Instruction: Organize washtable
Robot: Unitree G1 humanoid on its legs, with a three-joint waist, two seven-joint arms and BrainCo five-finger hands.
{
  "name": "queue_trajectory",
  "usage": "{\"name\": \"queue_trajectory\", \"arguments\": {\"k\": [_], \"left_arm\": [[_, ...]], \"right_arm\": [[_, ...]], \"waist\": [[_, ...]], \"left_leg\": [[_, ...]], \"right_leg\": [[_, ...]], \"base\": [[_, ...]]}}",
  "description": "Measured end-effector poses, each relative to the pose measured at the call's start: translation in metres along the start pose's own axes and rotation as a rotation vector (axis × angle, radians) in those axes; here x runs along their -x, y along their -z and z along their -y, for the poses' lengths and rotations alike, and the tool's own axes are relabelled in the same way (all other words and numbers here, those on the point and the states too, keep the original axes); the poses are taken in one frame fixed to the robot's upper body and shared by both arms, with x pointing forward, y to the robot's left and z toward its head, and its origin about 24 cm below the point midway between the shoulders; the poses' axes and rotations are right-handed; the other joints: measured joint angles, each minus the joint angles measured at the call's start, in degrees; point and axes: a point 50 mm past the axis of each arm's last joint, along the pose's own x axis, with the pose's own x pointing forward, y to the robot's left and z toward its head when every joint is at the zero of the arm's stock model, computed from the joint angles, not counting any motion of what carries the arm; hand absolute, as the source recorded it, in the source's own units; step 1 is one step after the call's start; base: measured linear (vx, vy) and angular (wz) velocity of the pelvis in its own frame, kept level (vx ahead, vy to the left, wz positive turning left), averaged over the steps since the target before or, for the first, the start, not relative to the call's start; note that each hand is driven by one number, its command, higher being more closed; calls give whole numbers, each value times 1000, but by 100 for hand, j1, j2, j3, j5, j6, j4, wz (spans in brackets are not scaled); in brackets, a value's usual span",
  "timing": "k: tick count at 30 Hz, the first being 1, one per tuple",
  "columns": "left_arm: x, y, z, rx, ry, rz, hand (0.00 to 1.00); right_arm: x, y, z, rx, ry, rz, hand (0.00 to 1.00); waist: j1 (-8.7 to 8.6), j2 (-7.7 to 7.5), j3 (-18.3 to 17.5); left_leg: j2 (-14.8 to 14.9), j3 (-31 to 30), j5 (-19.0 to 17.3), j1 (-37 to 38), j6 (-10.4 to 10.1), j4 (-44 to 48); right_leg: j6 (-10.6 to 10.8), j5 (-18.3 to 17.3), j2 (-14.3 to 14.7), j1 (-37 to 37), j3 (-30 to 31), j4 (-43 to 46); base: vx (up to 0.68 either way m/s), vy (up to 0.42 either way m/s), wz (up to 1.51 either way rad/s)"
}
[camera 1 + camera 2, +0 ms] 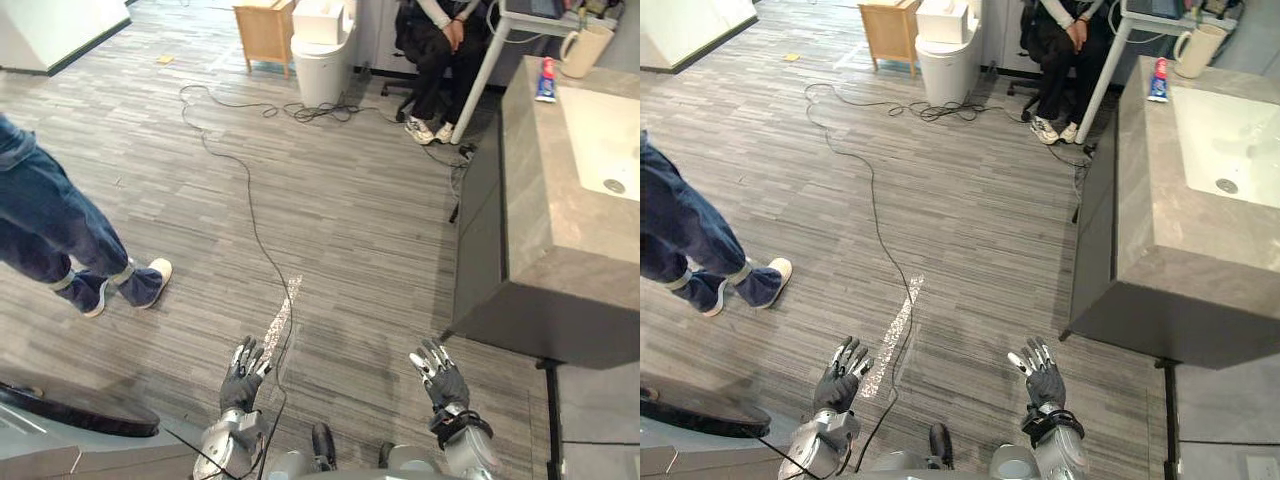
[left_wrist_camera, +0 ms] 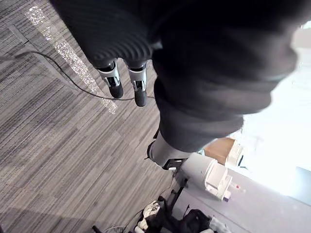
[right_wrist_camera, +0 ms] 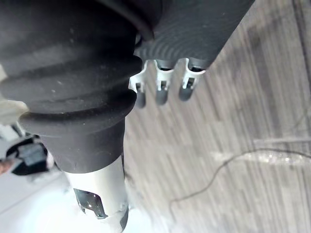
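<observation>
The grey stone washtable [image 1: 545, 200] stands at the right, with a white sink basin [image 1: 605, 140] sunk in its top. On its far end stand a red-capped blue and white tube [image 1: 546, 80] and a cream mug [image 1: 585, 48]. My left hand [image 1: 242, 378] and right hand [image 1: 440, 375] hang low over the wood-look floor, well short of the washtable. Both are open with straight fingers and hold nothing. The left hand's fingers [image 2: 114, 85] and the right hand's fingers [image 3: 160, 92] point at bare floor.
A person in jeans [image 1: 45, 225] stands at the left. Another person [image 1: 440, 45] sits at the back beside a white desk leg. A white toilet [image 1: 322, 50] and a wooden stool [image 1: 265, 30] stand at the back. A black cable [image 1: 250, 210] runs across the floor.
</observation>
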Motion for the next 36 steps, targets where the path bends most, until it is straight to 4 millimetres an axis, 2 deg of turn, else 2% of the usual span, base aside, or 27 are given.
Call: {"name": "queue_trajectory", "arguments": {"k": [2,3,6,7,9,10,11,12,15,17,18,19,20,21,22,23,24,25,26,27,28,29,31,32,33,35,36], "left_arm": [[2,-2,-4,1,-20,8,0],[3,-2,-7,1,-35,9,0],[3,-2,-8,5,-55,8,0],[4,-1,-9,9,-61,4,0],[5,-2,-12,8,-74,10,0],[5,-3,-14,3,-87,8,0],[4,-4,-14,-5,-90,12,0],[3,-5,-15,-13,-87,14,0],[-3,-9,-6,-34,-36,19,0],[-6,-6,-4,-35,-27,6,0],[-8,-4,-1,-35,-18,0,0],[-8,-2,1,-39,-6,-8,0],[-9,0,5,-44,11,-19,0],[-12,-2,8,-50,29,-18,0],[-11,1,10,-49,36,-27,0],[-10,2,10,-51,46,-29,0],[-7,4,8,-51,40,-38,0],[-5,5,6,-52,34,-44,0],[-2,16,7,-11,12,-79,0],[0,20,7,4,8,-93,0],[-2,21,8,15,12,-101,0],[-5,18,9,15,17,-93,0],[-12,10,9,20,17,-54,0],[-12,9,7,23,5,-49,0],[-12,9,5,26,-2,-46,0],[-11,9,4,38,-12,-46,0],[-11,10,5,43,-13,-45,0]], "right_arm": [[0,1,-2,-16,-1,0,0],[0,2,-3,-30,3,-2,0],[0,4,-5,-90,0,-5,0],[0,4,-5,-105,-2,-5,0],[1,7,-9,-104,-24,-20,0],[3,11,-9,-100,-30,-37,0],[5,15,-11,-104,-37,-57,0],[7,18,-11,-115,-38,-68,0],[9,21,-11,-167,-46,-85,0],[10,22,-6,-180,-25,-83,0],[12,23,-5,-191,-19,-86,0],[14,24,-4,-197,-11,-90,0],[16,26,-2,-212,-4,-96,0],[16,26,-2,-210,-4,-96,0],[15,26,-2,-208,-7,-98,0],[15,27,-6,-211,-20,-103,0],[15,28,-9,-209,-33,-110,0],[15,28,-10,-210,-38,-109,0],[9,15,-9,-187,-61,-73,0],[5,5,-10,-164,-83,-44,0],[0,-1,-12,-156,-93,-24,0],[-2,-3,-15,-160,-100,-15,0],[-6,-9,-16,-184,-93,25,0],[-7,-12,-18,-187,-96,43,0],[-8,-14,-17,-187,-95,52,0],[-7,-16,-12,-181,-68,67,0],[-7,-16,-11,-178,-62,69,0]], "waist": [[46,-27,18],[129,-37,35],[138,8,180],[149,38,270],[141,8,431],[131,64,484],[114,53,483],[113,76,489],[35,87,501],[-105,80,513],[-170,67,512],[-212,36,501],[-221,25,490],[-280,76,463],[-334,123,435],[-425,124,391],[-467,18,294],[-502,-70,235],[-372,281,239],[-257,491,222],[-200,600,238],[-197,558,264],[-165,228,313],[-159,128,325],[-139,104,333],[-40,107,344],[-12,126,346]], "left_leg": [[-14,-70,-12,-33,17,50],[-19,-92,-46,-48,61,94],[-24,-257,-246,-21,158,202],[-22,-296,-327,49,201,249],[-33,-311,-494,228,292,413],[-13,-337,-613,254,318,550],[42,-366,-706,288,322,617],[69,-374,-722,306,313,602],[172,-367,-775,433,242,334],[134,-341,-806,797,145,23],[84,-361,-841,1048,86,-123],[28,-355,-855,1281,66,-276],[3,-336,-979,1497,-64,-365],[106,-362,-1213,1636,-344,-282],[206,-338,-1321,1696,-519,-149],[369,-171,-1483,1518,-660,600],[512,68,-1617,1125,-688,1902],[595,235,-1603,915,-677,2729],[1134,414,-1299,500,-338,4330],[1523,431,-860,226,-213,5284],[1799,415,-855,-43,-156,5959],[1945,421,-910,-282,-76,6324],[2093,506,-1079,-703,140,6625],[2152,581,-1124,-899,113,6345],[2162,619,-1168,-1009,39,6134],[2102,451,-1246,-1445,-171,4675],[1916,168,-1156,-1528,-323,3889]], "right_leg": [[9,9,-9,12,-22,7],[15,12,-18,12,-44,41],[16,6,-85,-81,-125,551],[10,1,-179,-289,-121,1164],[-200,73,-375,-790,-55,2436],[-290,-100,-388,-1164,60,3163],[-254,-280,-345,-1443,73,3454],[-228,-355,-300,-1584,57,3424],[-63,-334,65,-2161,69,1925],[121,321,223,-2245,27,419],[202,558,226,-2261,-55,79],[138,734,218,-2327,-148,-26],[-49,887,233,-2449,-217,13],[-271,990,290,-2520,-406,180],[-392,995,358,-2529,-503,296],[-677,1152,547,-2386,-725,298],[-907,1391,705,-2110,-836,120],[-1077,1566,787,-1897,-831,49],[-1315,1215,1222,-1573,-735,9],[-1364,1003,1488,-1377,-454,-4],[-1401,883,1649,-1180,-289,-17],[-1374,814,1689,-966,-139,-81],[-1276,734,1514,-178,380,-547],[-1238,710,1391,175,669,-741],[-1197,668,1333,311,807,-802],[-993,335,1134,649,1311,-817],[-916,158,1033,738,1473,-737]], "base": [[101,-8,22],[62,6,16],[58,39,28],[60,70,18],[110,72,5],[148,64,1],[130,61,0],[179,57,-4],[218,29,-10],[318,5,-8],[418,3,0],[537,-17,4],[454,-36,14],[470,-55,21],[486,-84,38],[802,-198,37],[857,-231,30],[847,-253,-41],[574,-101,-107],[697,-36,-149],[699,20,-113],[689,-13,-74],[614,-5,-75],[561,58,-88],[503,140,-100],[478,257,-105],[503,359,-100]]}}
